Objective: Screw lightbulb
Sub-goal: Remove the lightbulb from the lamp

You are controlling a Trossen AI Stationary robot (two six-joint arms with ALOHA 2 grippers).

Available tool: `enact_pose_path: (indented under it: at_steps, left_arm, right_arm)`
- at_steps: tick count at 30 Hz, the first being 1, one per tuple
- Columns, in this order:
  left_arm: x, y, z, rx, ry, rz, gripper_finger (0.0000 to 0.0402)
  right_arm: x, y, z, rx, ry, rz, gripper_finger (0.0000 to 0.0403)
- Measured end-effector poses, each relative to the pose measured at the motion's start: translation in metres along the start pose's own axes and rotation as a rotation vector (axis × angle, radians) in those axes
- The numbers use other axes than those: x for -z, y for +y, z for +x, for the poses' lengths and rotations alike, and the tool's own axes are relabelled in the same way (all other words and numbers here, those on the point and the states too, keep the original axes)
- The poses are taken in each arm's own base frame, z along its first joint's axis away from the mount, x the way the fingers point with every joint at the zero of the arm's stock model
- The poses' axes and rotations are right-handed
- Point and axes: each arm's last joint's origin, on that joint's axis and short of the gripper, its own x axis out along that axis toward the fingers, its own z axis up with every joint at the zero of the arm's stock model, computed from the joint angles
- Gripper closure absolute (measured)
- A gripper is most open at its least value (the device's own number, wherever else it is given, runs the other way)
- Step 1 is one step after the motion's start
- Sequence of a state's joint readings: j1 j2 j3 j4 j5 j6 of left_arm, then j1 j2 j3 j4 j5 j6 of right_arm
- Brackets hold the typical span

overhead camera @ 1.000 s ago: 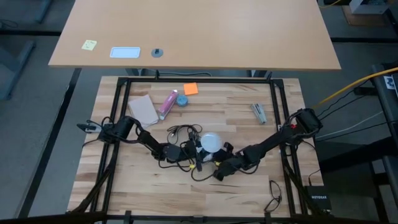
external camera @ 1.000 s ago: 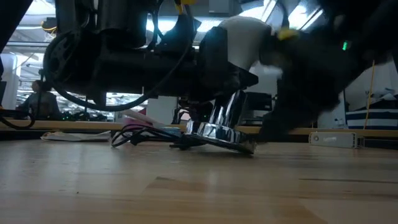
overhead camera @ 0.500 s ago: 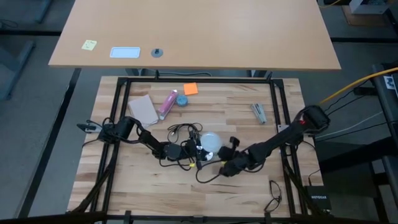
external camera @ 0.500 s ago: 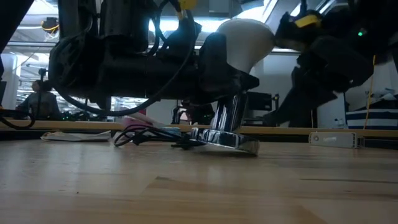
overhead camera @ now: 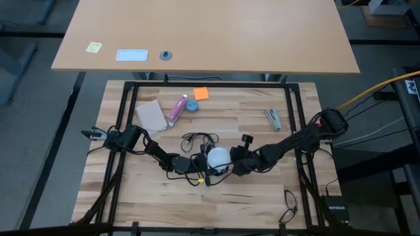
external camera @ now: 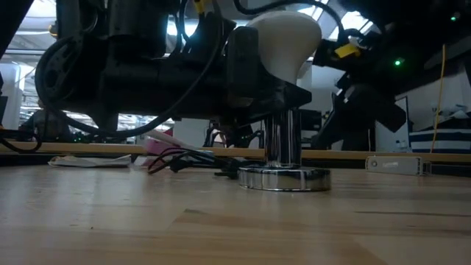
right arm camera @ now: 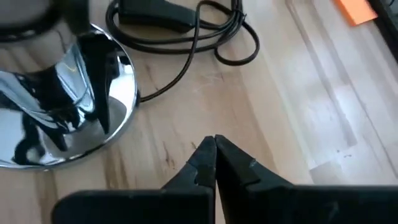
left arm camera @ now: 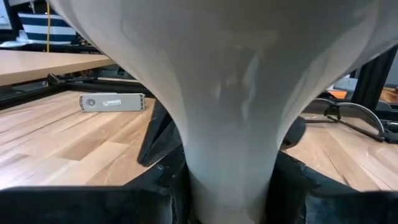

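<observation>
Black cord (overhead camera: pixel 197 139) behind lightbulb (overhead camera: pixel 217 157)

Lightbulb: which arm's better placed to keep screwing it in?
Left. The left gripper is clamped on the lightbulb at its neck, above the upright lamp base. The right gripper is shut and empty, low over the table beside the base.

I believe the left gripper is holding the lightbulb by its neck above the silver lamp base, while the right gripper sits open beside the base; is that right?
Not quite: the right gripper is shut, its fingertips touching, as the right wrist view shows. The rest holds: the left gripper grips the lightbulb by its neck above the silver lamp base.
</observation>
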State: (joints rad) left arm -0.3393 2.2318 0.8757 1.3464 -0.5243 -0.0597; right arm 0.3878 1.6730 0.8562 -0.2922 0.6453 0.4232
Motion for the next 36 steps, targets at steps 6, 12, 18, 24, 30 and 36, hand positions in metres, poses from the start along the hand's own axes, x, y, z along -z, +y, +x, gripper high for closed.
enact_pose_path:
  at_steps: [6, 12, 18, 24, 30, 36]
  left_arm:
    - [-0.002, 0.0, 0.0, 0.0, -0.015, 0.009, 0.0262]
    - [-0.002, 0.0, 0.0, 0.002, -0.019, 0.023, 0.0263]
    - [-0.002, 0.0, 0.0, -0.001, -0.017, 0.012, 0.0263]
    - [-0.001, 0.001, 0.001, -0.003, -0.004, -0.004, 0.0263]
    - [-0.001, 0.002, 0.002, -0.009, -0.003, -0.013, 0.0263]
    - [-0.001, 0.003, 0.002, -0.017, -0.003, -0.018, 0.0263]
  right_arm:
    - [0.001, 0.001, 0.01, -0.017, 0.019, -0.001, 0.0398]
    - [0.005, 0.014, 0.025, -0.055, 0.014, 0.01, 0.0398]
    - [0.018, 0.012, 0.028, -0.057, 0.073, -0.02, 0.0398]
    - [0.017, -0.017, -0.01, -0.037, 0.177, -0.093, 0.0398]
    - [0.017, -0.064, -0.07, 0.078, 0.151, -0.151, 0.0398]
    - [0.042, -0.092, -0.111, 0.251, -0.088, -0.06, 0.0398]
